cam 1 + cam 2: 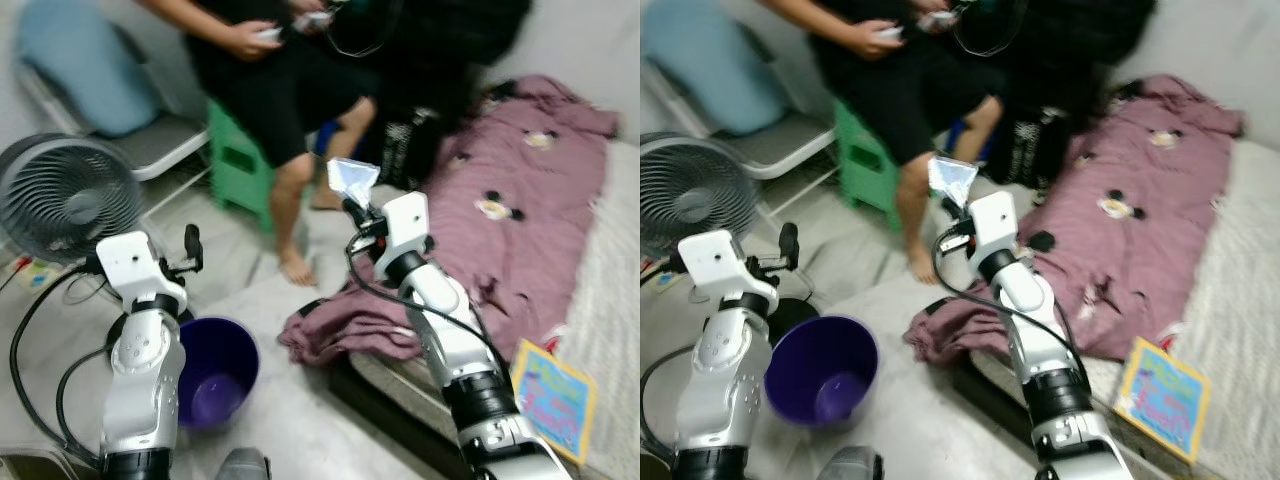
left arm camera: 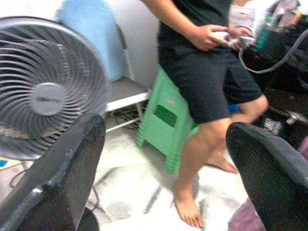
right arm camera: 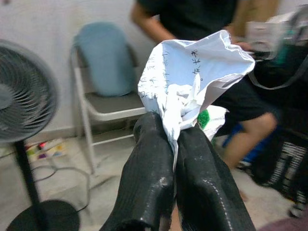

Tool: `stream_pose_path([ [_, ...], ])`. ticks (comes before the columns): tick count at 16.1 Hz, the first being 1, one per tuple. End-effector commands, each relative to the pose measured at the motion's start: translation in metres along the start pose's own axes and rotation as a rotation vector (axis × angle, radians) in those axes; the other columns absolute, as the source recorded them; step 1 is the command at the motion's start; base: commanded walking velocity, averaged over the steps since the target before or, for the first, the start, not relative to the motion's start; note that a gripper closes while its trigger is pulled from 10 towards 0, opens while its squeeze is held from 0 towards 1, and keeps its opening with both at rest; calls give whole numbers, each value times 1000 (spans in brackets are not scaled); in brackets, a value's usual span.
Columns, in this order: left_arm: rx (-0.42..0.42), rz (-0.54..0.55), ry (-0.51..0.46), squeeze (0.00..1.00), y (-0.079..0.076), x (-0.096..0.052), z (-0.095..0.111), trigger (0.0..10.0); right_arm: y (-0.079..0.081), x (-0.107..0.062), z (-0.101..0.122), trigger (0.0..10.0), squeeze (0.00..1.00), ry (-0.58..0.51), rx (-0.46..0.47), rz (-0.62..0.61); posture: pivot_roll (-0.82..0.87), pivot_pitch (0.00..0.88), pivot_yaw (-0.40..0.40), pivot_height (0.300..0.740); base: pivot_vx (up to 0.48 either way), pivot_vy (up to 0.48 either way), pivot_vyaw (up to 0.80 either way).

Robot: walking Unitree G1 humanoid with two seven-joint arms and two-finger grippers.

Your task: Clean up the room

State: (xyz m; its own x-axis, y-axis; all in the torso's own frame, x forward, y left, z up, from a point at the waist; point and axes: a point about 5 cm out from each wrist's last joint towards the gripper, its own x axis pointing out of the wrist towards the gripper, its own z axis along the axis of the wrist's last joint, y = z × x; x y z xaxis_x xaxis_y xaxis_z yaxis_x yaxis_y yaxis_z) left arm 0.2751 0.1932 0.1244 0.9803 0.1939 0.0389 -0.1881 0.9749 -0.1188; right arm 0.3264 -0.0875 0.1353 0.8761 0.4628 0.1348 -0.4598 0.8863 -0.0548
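We see right claw clamped on crumpled paper, held up in air near seated person's leg. Left claw fingers apart, holding nothing, above purple bin on floor. Fan beside.

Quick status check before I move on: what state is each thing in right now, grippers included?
Right gripper: shut on crumpled paper, raised.
Left gripper: open, holding nothing.
Purple bin: upright on the floor, looks empty.
Fan: standing; spinning or not, cannot tell.
Purple blanket: rumpled, spilling off the mattress edge.
Colourful book: lying flat, closed.
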Motion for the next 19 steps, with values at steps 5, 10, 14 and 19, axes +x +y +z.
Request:
stream_pose_path([
  [5, 19, -38, 1, 0, -4, 0, -1, 10000, 3, 2, 5, 10000, 0, -29, -5, 11, 78, 0, -50, 740, 0, 0, 800],
  [10, 33, -57, 7, 0, -7, -1, -2, 10000, 3, 3, 5, 10000, 0, -30, -9, 8, 74, 0, -52, 740, 0, 0, 800],
  [14, 27, -81, -1, 0, -9, -1, -2, 10000, 3, 2, 4, 10000, 0, -28, -7, 11, 71, 0, -52, 740, 0, 0, 800],
  [19, 23, -95, -2, 0, -11, -1, -1, 10000, 4, 2, 4, 10000, 0, -29, -6, 12, 68, 0, -50, 740, 0, 0, 800],
])
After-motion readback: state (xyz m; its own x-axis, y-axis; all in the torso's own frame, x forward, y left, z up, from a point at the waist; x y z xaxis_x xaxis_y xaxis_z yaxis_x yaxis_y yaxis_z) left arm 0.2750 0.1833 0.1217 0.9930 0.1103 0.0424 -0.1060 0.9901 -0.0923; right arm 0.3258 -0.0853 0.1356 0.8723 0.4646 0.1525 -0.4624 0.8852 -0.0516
